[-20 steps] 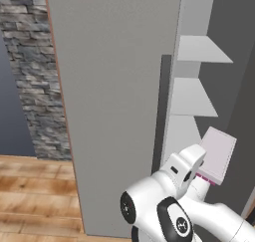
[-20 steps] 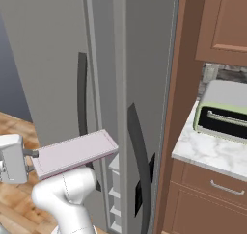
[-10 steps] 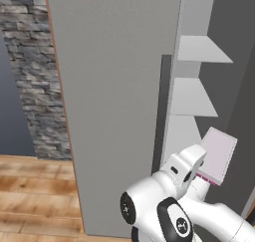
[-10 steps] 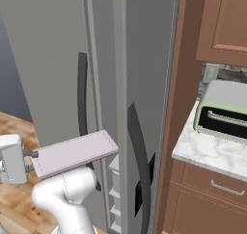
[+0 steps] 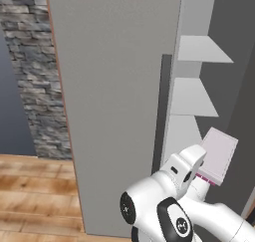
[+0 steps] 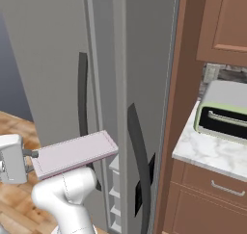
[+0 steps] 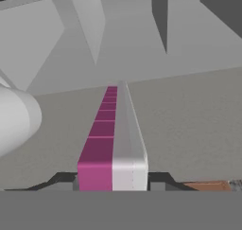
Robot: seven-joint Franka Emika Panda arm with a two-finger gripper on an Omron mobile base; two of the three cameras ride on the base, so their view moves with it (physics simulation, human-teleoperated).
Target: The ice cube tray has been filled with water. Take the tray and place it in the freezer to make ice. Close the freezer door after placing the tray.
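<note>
My gripper (image 5: 203,177) is shut on one short end of the ice cube tray (image 5: 219,154), a flat pale pink-lilac rectangle held out in the air. From the right, the ice cube tray (image 6: 73,153) reaches from the gripper (image 6: 33,160) toward the fridge. In the hand view the ice cube tray (image 7: 111,139) runs edge-on away from the gripper (image 7: 112,178), its magenta side showing. The freezer (image 5: 199,81) stands open just beyond it, with white shelves inside. Its freezer door (image 5: 114,101) is swung out to the right, the dark handle (image 5: 162,111) at its edge.
The fridge's left grey door (image 6: 144,84) with a curved dark handle (image 6: 138,165) is shut. Right of it rise brown cabinets (image 6: 226,21), with a marble counter (image 6: 202,153) carrying a toaster oven (image 6: 224,112). A stone wall (image 5: 35,71) and wooden floor (image 5: 35,196) lie left.
</note>
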